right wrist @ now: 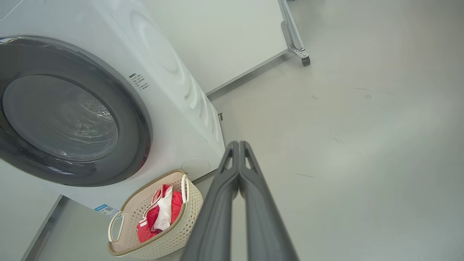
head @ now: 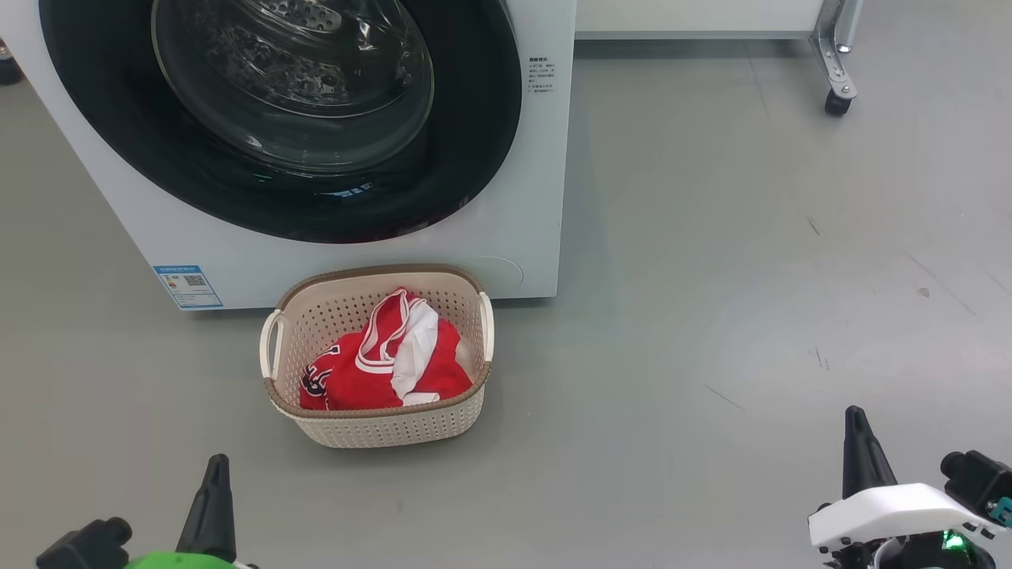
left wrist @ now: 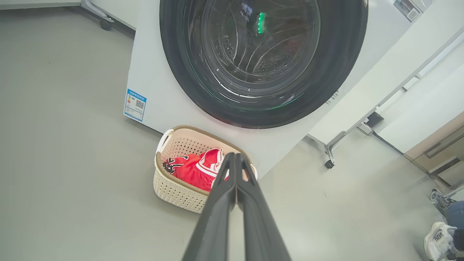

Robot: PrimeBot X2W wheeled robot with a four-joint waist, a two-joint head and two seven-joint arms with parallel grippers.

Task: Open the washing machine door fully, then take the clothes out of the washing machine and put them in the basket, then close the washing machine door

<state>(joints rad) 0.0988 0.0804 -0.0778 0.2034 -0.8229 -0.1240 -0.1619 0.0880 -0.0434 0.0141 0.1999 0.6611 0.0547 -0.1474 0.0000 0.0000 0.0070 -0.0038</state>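
Clothes (head: 356,379) in basket (head: 387,431) beyond left gripper (head: 216,465)

This looks like a test room or a lab, not a home. The floor (head: 751,276) is bare, grey and smooth, with small dark scuff marks. A big white washing machine (head: 538,197) stands right on it, with a little blue label (head: 188,286) on its front. Behind it is a white board (right wrist: 224,43) on a metal leg with a small wheel (head: 838,101). A person's white shoe (left wrist: 438,237) shows at one edge.

Grey floor (head: 711,316) beneath washing machine (head: 538,237) and adjacent basket (head: 379,427)
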